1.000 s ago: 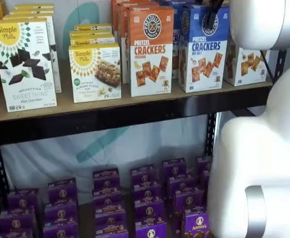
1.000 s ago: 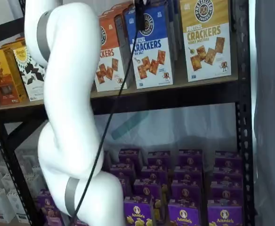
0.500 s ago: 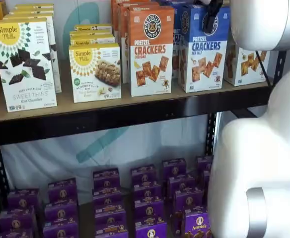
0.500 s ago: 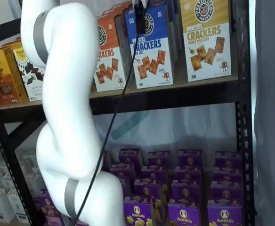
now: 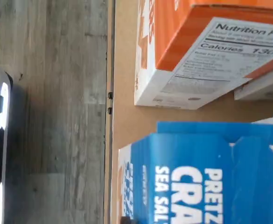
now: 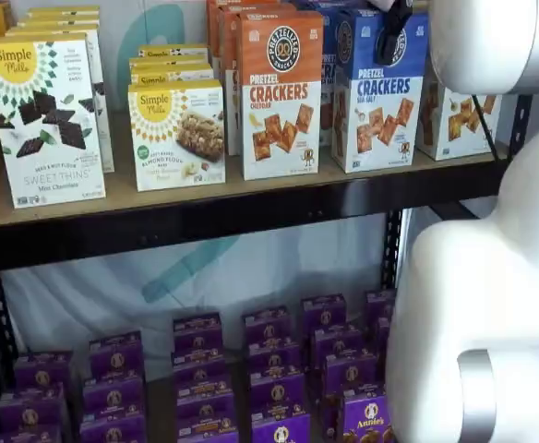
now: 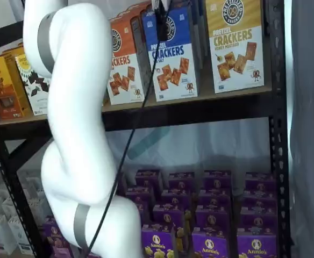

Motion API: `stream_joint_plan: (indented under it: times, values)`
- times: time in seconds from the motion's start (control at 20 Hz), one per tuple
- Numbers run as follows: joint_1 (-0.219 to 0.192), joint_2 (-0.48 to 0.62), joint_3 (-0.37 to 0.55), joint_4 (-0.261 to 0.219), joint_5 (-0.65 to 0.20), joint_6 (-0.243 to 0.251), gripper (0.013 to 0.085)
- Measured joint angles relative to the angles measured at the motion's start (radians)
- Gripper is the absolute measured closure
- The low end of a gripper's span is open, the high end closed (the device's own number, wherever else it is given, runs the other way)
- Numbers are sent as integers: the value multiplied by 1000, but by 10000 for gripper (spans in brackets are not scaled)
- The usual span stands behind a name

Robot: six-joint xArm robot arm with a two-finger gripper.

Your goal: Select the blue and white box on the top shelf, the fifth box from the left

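Hanging from above, the end effector (image 6: 390, 39) shows in both shelf views only as black fingers (image 7: 161, 21) lying against the upper front of the blue and white box (image 6: 377, 90); whether they stand apart or have closed on the carton cannot be told, since no gap and no second finger shows plainly. A black cable (image 7: 129, 140) falls away below the fingers, across the front of the shelves. The blue and white box stands upright on the top shelf (image 6: 205, 198), directly under and behind the fingers — its front flush with the row. Just beside it, on one flank, stands the orange-topped Cheddar box (image 6: 281, 94); on the other flank, in a shelf view, the yellow-topped cracker box (image 7: 235, 44). The wrist view looks down on the blue carton's top and front (image 5: 206, 177), with the orange carton's nutrition panel (image 5: 211, 60) near it on the tan board. Well below the end effector, small purple boxes (image 6: 279, 378) fill the lower deck.
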Motion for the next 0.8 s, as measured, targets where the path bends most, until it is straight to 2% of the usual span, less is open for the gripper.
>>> stream_joint_plan:
  times: [0.25,0.35,0.8]
  values:
    - [-2,-7,10,0,-5,-3,290]
    - [-3,-11,14,0,-7,-4,370]
    - [-1,-28,23,6,11,3,370]
